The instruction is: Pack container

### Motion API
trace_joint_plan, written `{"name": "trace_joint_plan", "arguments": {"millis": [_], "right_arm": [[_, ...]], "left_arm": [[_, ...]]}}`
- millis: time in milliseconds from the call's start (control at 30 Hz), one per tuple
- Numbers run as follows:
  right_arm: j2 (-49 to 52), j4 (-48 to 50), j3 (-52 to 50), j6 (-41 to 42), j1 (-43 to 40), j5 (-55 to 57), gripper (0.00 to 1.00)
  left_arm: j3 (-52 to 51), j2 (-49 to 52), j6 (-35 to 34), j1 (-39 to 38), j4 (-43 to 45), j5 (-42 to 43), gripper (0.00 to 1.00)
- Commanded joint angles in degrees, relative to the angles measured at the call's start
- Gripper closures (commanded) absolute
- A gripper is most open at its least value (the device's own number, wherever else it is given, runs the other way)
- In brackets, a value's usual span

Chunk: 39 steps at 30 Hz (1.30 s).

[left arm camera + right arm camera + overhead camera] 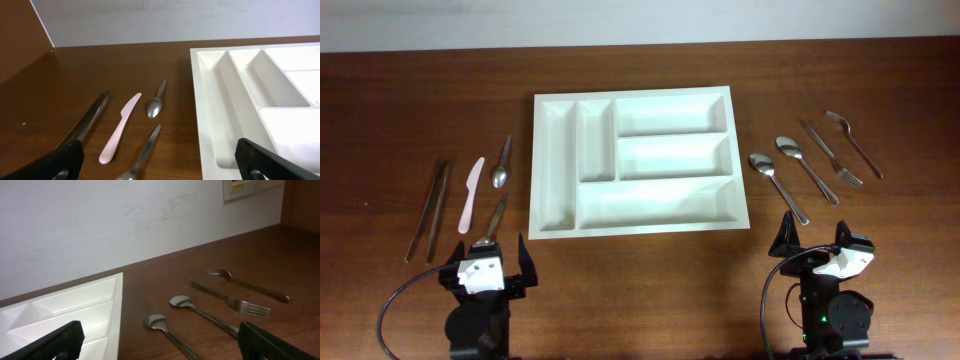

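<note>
A brown table (410, 100) is bearing the white container (660, 205) at centre; at the near edge, the left gripper (487, 258) and right gripper (815, 240) are standing wide open.

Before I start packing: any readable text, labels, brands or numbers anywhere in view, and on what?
wall panel: a yellow label and dark marks, too blurred to read.
container: no text or brand mark visible.
Nothing else in view shows lettering.
</note>
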Motion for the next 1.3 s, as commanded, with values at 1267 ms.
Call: {"name": "trace_joint_plan", "arguments": {"millis": [1267], "right_arm": [[53.75,-3.74,64.70,-7.80,-6.95,-9.35,0.01]], "left_arm": [[-0.74,-0.63,1.11,0.22,0.17,0.44,0.01]]}}
